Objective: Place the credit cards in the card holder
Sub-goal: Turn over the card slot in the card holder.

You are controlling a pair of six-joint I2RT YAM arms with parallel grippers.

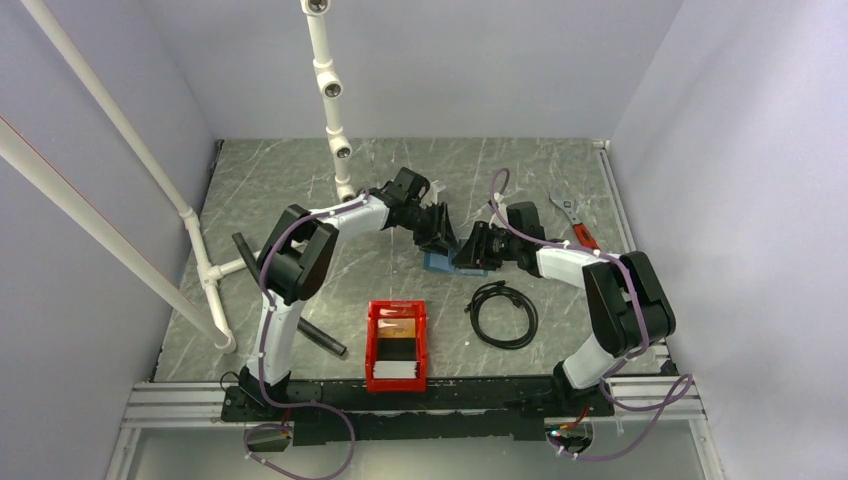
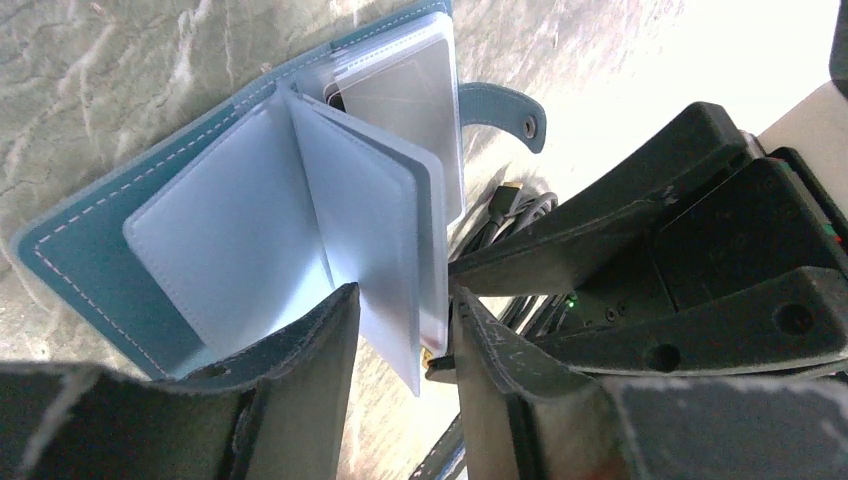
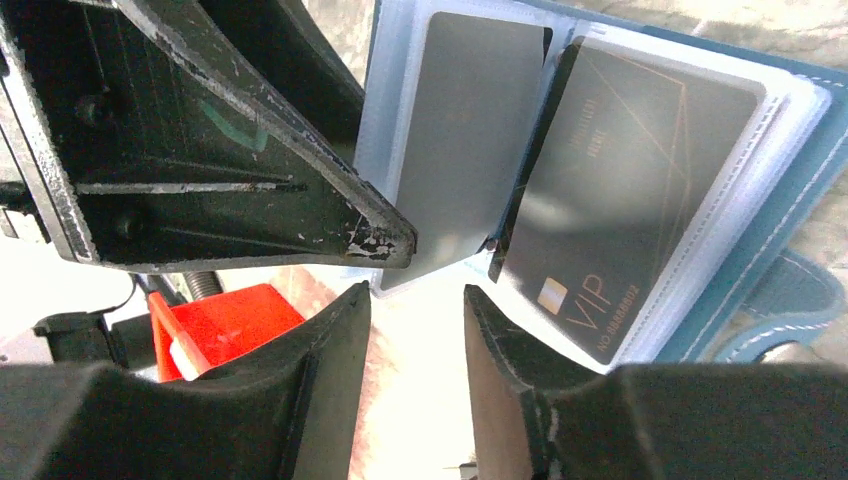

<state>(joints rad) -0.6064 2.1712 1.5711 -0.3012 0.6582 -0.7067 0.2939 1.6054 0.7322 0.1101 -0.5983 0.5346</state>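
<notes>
The blue card holder (image 1: 438, 263) lies open on the marble table between both grippers. In the left wrist view its clear sleeves (image 2: 350, 210) fan up from the cover (image 2: 85, 250). A few sleeve edges hang between the fingers of my left gripper (image 2: 405, 310), which is open with a gap beside them. My right gripper (image 3: 418, 300) is open and empty just below the sleeves. Those sleeves hold a grey card (image 3: 465, 140) and a black VIP card (image 3: 620, 180). More credit cards sit in the red bin (image 1: 372, 345): an orange-gold one (image 1: 397, 326) and a whitish stack (image 1: 397, 370).
A coiled black cable (image 1: 503, 313) lies right of the bin. A wrench with a red handle (image 1: 575, 222) is at the far right. White pipe framing (image 1: 330, 90) rises at the back and left. A black rod (image 1: 322, 338) lies by the left arm.
</notes>
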